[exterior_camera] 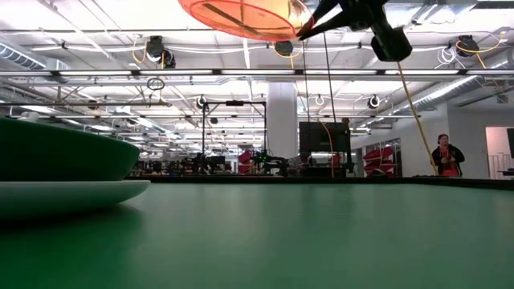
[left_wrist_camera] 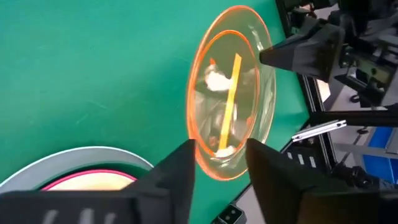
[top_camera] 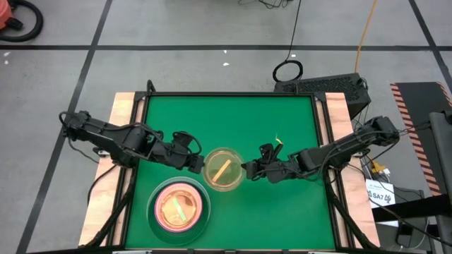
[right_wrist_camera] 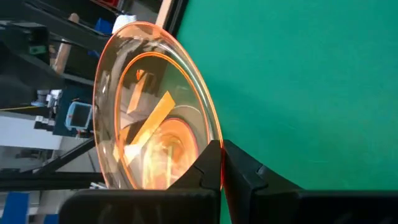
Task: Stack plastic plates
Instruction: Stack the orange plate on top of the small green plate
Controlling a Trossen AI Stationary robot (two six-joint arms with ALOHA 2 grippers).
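A small translucent orange plate (top_camera: 224, 168) hangs high over the middle of the green table, with one gripper on each side of it. My right gripper (top_camera: 247, 169) is shut on its right rim. My left gripper (top_camera: 196, 164) is open at its left rim, one finger either side of the edge (left_wrist_camera: 217, 169). Near the table's near-left corner stands the stack of plates (top_camera: 179, 208): a pale mint plate on the mat bears a dark green one (exterior_camera: 56, 156), a hot pink one and smaller dishes. The low view shows the orange plate (exterior_camera: 241, 14) well above the table. My right gripper pinches the orange plate's rim (right_wrist_camera: 214, 146) on its right side between the two fingers. It comes in slanting down from the table's right. The plate is lifted clear and sits roughly level, hollow side up. My left gripper's fingers (left_wrist_camera: 180, 171) flank the opposite rim; I cannot tell if they touch it.
Pale wooden boards (top_camera: 126, 120) run along the left and right sides of the green mat. A black box (top_camera: 325, 86) and a cable loop lie beyond the far edge. The far half of the mat (top_camera: 233, 120) is bare. A person (exterior_camera: 446, 156) stands far off in the room.
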